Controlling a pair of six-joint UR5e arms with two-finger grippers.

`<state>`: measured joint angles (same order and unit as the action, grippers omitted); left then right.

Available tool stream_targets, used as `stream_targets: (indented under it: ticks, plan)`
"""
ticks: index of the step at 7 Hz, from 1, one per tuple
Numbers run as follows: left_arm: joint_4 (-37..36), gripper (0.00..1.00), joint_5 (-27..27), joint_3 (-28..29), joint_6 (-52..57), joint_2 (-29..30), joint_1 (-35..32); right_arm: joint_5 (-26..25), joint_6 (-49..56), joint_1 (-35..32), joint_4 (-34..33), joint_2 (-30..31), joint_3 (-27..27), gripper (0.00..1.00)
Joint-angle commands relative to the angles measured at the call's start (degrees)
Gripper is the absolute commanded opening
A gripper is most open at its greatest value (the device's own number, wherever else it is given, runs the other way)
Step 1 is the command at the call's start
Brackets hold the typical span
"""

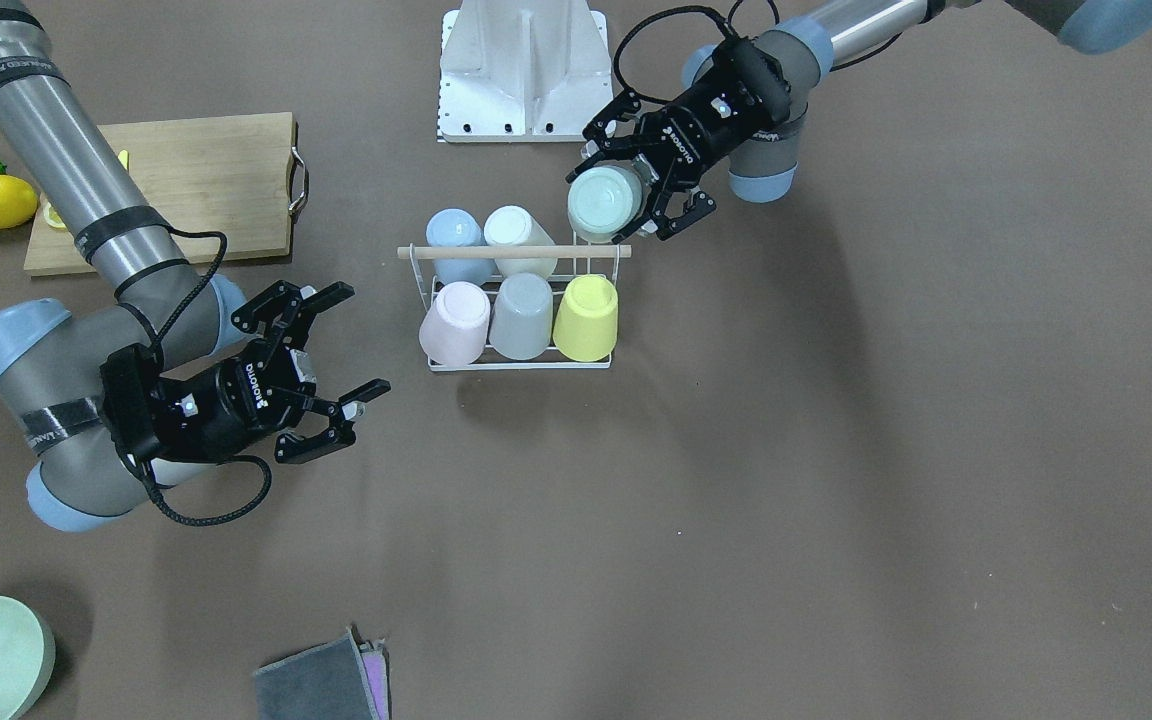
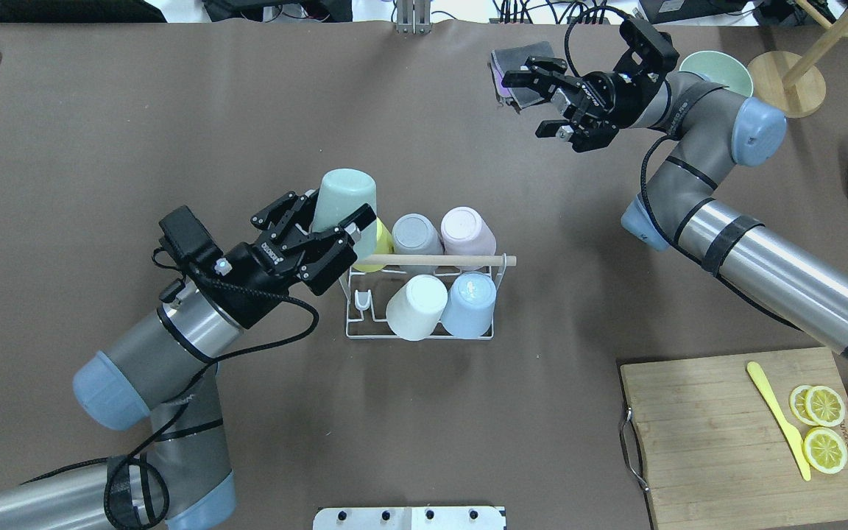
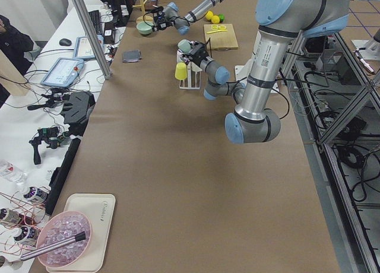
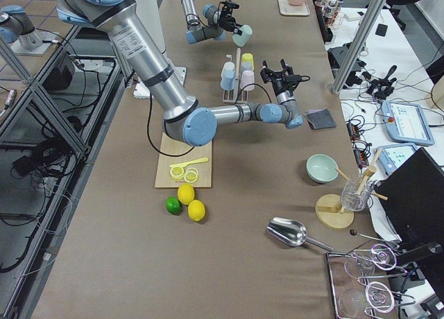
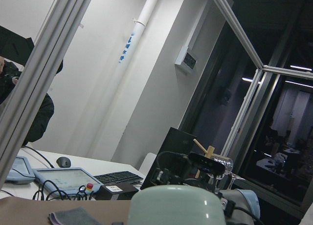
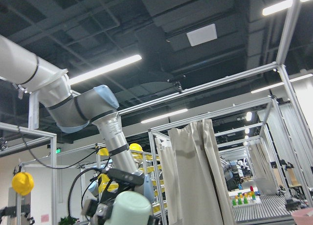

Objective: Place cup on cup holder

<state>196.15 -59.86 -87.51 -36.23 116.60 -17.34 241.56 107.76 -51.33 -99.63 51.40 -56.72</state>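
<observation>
Left hand (image 2: 336, 211) clamps the mint cup (image 2: 347, 185), tilted over the left end of the cup holder (image 2: 431, 260). Its fingers hide the cup's mouth and most of the yellow cup (image 2: 383, 237). Right hand (image 2: 525, 104) hangs spread wide, well apart. One bare prong (image 2: 362, 300) stands beside the white cup (image 2: 417, 307). Open brown surface (image 2: 174, 110) surrounds the holder.

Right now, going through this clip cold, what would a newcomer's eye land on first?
The left gripper, shut on a mint-green cup, holds it tilted beside the left end of the white cup holder at mid-table. The holder carries five upturned pastel cups, with one prong bare at its robot-side left corner. The right gripper hangs open and empty to the right of the cup holder.
</observation>
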Motion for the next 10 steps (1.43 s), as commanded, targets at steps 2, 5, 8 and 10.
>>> stream_targets:
  ticks: [2, 5, 8, 10]
  plan:
    - [1.8, 0.00, 4.0, 1.1, 2.6, -0.5, 5.1, 0.4, -36.8, -3.2, -10.4, -0.4, -0.1, 1.00]
    - [3.5, 0.00, 6.1, 4.4, 4.1, -0.3, 7.0, -6.3, -58.8, -5.0, -33.8, -4.6, -0.6, 1.00]
    - [4.0, 0.00, 7.6, 4.5, 4.1, -0.3, 6.7, -29.9, -59.5, -10.8, -53.5, -5.3, -3.6, 1.00]
    - [4.0, 0.00, 7.6, 4.7, 4.1, -0.3, 6.6, -44.4, -59.6, -14.0, -55.4, -4.0, -5.0, 1.00]
